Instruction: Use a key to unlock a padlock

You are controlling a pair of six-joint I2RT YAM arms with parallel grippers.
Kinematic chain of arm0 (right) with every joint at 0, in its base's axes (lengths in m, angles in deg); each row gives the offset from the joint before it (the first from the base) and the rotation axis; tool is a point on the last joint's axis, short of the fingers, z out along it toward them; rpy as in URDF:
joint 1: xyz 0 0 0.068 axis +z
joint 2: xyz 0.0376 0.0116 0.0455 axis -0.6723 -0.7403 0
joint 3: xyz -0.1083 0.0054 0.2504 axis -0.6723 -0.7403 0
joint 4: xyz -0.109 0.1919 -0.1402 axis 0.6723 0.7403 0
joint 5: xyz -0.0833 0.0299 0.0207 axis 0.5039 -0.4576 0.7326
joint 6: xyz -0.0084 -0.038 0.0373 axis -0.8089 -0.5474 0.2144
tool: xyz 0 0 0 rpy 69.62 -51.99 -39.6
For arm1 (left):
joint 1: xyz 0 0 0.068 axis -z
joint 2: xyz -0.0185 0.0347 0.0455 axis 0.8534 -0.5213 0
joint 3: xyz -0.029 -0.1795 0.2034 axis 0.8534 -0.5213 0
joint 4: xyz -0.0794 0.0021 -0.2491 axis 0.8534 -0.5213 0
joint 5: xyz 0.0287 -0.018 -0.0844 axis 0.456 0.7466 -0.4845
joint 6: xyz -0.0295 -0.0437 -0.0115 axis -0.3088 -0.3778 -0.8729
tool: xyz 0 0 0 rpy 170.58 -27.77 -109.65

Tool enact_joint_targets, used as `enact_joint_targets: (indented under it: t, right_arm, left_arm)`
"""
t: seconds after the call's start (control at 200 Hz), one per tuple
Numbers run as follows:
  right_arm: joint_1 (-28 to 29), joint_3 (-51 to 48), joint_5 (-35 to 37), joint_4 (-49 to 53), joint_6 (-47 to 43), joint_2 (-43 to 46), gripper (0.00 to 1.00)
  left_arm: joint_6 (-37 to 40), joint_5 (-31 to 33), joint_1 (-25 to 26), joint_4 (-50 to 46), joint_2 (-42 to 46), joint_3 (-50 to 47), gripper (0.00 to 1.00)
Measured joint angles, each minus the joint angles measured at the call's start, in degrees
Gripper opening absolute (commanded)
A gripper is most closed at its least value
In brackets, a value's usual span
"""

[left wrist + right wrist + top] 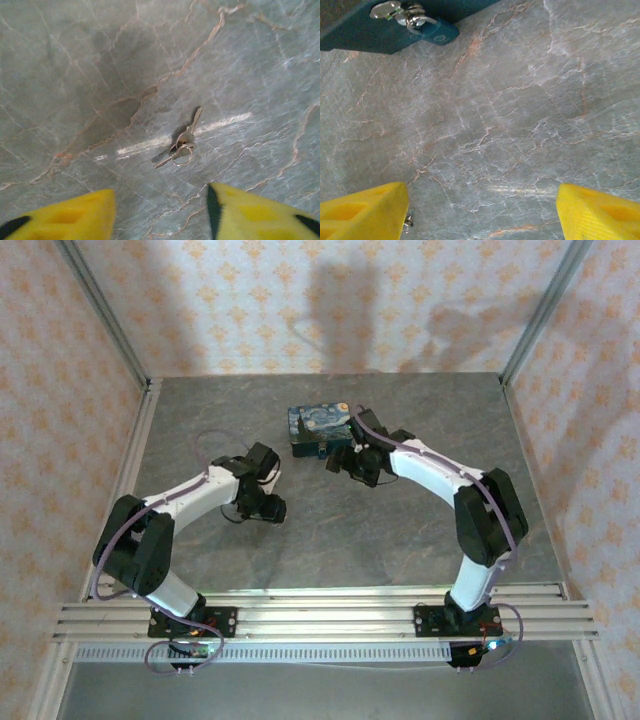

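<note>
Open tabletop [75, 75] all around key [183, 143]

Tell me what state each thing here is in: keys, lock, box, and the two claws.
box: closed.
padlock: hooked through the box's clasp, apparently shut, no key sticking out.
keys: lying loose on the table, on a ring, not held.
left gripper: open, over the keys.
right gripper: open, empty.

It was a robotics lab cell: wallpapered panels [250, 300] in aluminium framing [103, 308] enclosed a stone-patterned counter [330, 540] with rail-bolted robot arms [190, 492].
</note>
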Motion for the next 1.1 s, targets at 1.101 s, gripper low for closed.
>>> enact_joint_targets:
  t: [1.101]
  right_arm:
    - [0.1, 0.0, -0.2, -0.5, 0.3, -1.2, 0.78]
  left_arm:
    - [3.8, 3.2, 4.2, 4.6, -9.5, 2.5, 0.35]
